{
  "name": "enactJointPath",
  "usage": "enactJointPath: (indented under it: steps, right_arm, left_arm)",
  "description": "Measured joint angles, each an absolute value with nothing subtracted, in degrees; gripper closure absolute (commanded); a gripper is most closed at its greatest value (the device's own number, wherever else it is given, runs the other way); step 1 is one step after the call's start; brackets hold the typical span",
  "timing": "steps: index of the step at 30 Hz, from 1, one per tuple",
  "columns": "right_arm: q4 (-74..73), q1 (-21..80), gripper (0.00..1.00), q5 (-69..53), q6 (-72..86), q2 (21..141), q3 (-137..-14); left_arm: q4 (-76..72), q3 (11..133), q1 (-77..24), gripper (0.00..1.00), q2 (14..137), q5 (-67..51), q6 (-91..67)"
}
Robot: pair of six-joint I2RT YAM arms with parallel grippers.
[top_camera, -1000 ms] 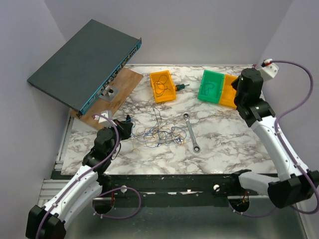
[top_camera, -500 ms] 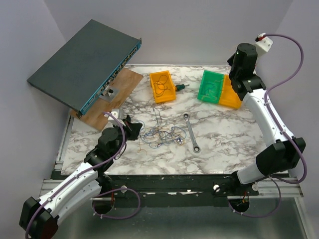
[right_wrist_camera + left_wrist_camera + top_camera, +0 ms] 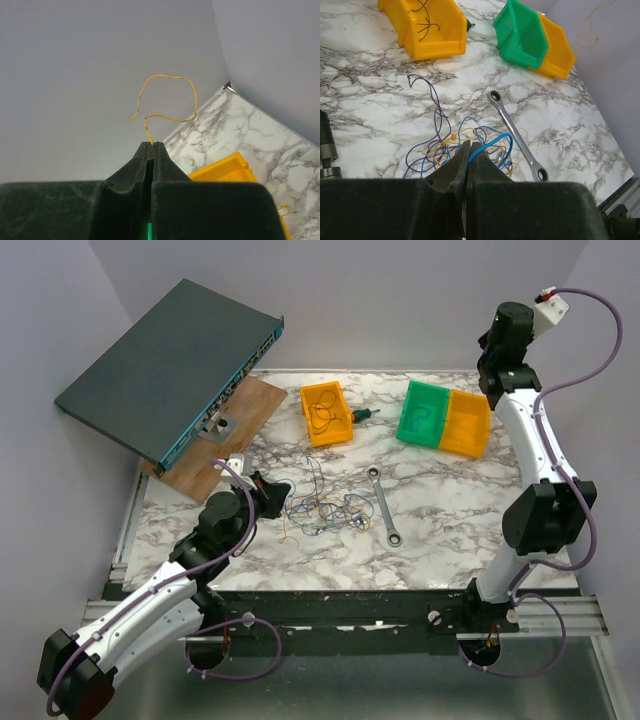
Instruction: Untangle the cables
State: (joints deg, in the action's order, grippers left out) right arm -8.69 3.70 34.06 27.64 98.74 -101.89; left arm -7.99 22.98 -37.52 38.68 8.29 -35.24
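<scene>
The cables (image 3: 320, 508) lie as a small tangle of blue, yellow-orange and dark wires on the marble table, left of the wrench; they also show in the left wrist view (image 3: 437, 147). My left gripper (image 3: 272, 495) is at the tangle's left edge, and its jaws (image 3: 469, 146) are shut on a blue wire loop (image 3: 492, 141). My right gripper (image 3: 492, 343) is raised high above the green and yellow bins at the back right. It is shut (image 3: 152, 144) on a single thin yellow-orange wire (image 3: 195, 102) that curls in the air before the wall.
A silver wrench (image 3: 384, 504) lies right of the tangle. A yellow bin (image 3: 327, 413) holding dark wires stands at the back centre. A green bin (image 3: 425, 412) and a second yellow bin (image 3: 467, 423) stand at the back right. A network switch (image 3: 170, 365) rests on a wooden board (image 3: 235, 430) at the back left.
My right arm has moved toward the back, still high up. My left gripper has moved right, to the tangle's edge.
</scene>
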Motion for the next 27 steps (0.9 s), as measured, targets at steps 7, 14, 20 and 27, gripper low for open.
enactJointPath:
  steps: [7, 14, 20, 27]
  right_arm:
    - [-10.35, 0.40, 0.99, 30.46, 30.96, 106.67, -98.17]
    - [-13.15, 0.34, 0.99, 28.82, 32.36, 109.75, -96.55]
    - [-12.71, 0.38, 0.99, 29.43, 32.86, 109.71, -94.37]
    - [-13.34, 0.38, 0.99, 29.91, 34.83, 112.22, -86.83]
  left_arm:
    - [-8.01, 22.98, -38.44, 1.00, 40.03, 8.29, -35.27]
    - [-8.03, 23.00, -39.13, 1.00, 40.29, 8.34, -35.16]
    - [-8.08, 23.00, -39.53, 1.00, 40.29, 8.34, -34.85]
    - [-8.03, 23.00, -39.94, 1.00, 40.29, 8.34, -33.74]
